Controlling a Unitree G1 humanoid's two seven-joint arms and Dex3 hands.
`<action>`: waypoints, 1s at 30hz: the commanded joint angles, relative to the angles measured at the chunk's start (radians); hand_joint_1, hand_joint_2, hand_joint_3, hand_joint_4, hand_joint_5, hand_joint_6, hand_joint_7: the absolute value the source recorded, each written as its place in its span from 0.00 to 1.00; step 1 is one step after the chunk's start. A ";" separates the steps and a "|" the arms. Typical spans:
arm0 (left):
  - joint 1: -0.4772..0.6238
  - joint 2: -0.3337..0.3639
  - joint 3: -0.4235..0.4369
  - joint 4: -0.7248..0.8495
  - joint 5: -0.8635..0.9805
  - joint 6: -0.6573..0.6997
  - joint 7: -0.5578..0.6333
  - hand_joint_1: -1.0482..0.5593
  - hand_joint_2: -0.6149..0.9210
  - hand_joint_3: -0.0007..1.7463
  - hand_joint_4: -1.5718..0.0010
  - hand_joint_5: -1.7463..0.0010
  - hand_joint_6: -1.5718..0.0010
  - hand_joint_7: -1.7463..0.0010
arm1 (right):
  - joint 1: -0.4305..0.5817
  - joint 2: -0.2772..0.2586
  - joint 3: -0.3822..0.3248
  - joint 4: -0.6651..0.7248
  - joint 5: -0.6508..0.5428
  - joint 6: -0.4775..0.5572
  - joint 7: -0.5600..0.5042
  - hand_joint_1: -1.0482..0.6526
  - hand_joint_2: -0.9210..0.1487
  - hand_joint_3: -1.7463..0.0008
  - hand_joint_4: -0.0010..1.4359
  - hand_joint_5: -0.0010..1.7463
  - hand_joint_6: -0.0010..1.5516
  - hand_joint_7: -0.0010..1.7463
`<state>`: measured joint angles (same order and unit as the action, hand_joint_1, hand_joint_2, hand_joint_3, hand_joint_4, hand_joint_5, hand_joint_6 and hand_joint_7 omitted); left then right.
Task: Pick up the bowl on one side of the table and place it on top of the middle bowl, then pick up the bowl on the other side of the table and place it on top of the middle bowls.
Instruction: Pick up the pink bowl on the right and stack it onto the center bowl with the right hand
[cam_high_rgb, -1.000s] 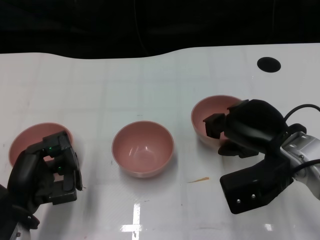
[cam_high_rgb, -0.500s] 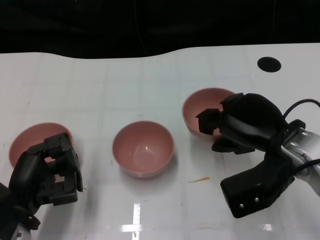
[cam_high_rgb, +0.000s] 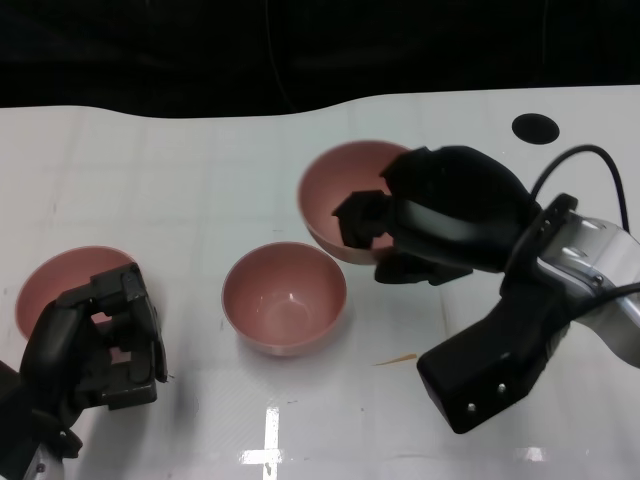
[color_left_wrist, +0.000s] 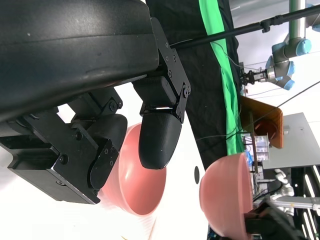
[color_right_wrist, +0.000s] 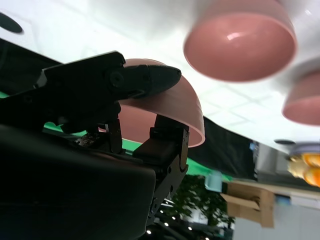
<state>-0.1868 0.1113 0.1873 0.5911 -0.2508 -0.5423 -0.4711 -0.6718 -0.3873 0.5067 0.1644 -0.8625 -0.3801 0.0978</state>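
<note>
Three pink bowls are in view. The middle bowl (cam_high_rgb: 285, 297) (color_right_wrist: 240, 41) stands on the white table (cam_high_rgb: 200, 190). My right hand (cam_high_rgb: 440, 220) grips the right bowl (cam_high_rgb: 335, 195) (color_left_wrist: 225, 197) (color_right_wrist: 192, 117) by its rim and holds it lifted, tilted, just to the right of and beyond the middle bowl. The left bowl (cam_high_rgb: 55, 285) (color_left_wrist: 132, 182) (color_right_wrist: 302, 100) sits at the table's left, partly hidden by my left hand (cam_high_rgb: 95, 345), whose curled fingers hover at its near rim and hold nothing.
A dark round hole (cam_high_rgb: 536, 127) lies in the table's far right corner. A small orange scrap (cam_high_rgb: 398, 359) lies on the table in front of my right hand. The table's far edge borders a black backdrop.
My right hand has lifted the right bowl off the table and carried it left, toward the middle bowl. My left hand has barely moved.
</note>
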 joint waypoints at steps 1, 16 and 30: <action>-0.002 0.009 0.008 0.002 -0.008 0.003 0.007 0.75 0.73 0.91 0.28 0.00 0.43 0.00 | -0.037 0.011 -0.012 -0.019 0.021 -0.017 0.016 0.44 0.30 0.53 0.68 1.00 0.45 0.83; 0.009 0.016 -0.002 -0.023 0.009 0.017 0.016 0.74 0.73 0.90 0.31 0.00 0.46 0.00 | -0.072 0.089 0.012 -0.010 0.031 -0.078 0.031 0.45 0.39 0.46 0.71 1.00 0.48 0.80; 0.026 -0.002 0.001 -0.050 -0.025 0.043 0.004 0.78 0.76 0.90 0.29 0.00 0.43 0.00 | -0.061 0.150 0.061 0.072 -0.003 -0.127 -0.039 0.44 0.43 0.38 0.71 1.00 0.55 0.57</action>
<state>-0.1758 0.0966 0.1832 0.5528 -0.2693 -0.5078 -0.4697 -0.7321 -0.2392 0.5615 0.2279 -0.8554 -0.5025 0.0758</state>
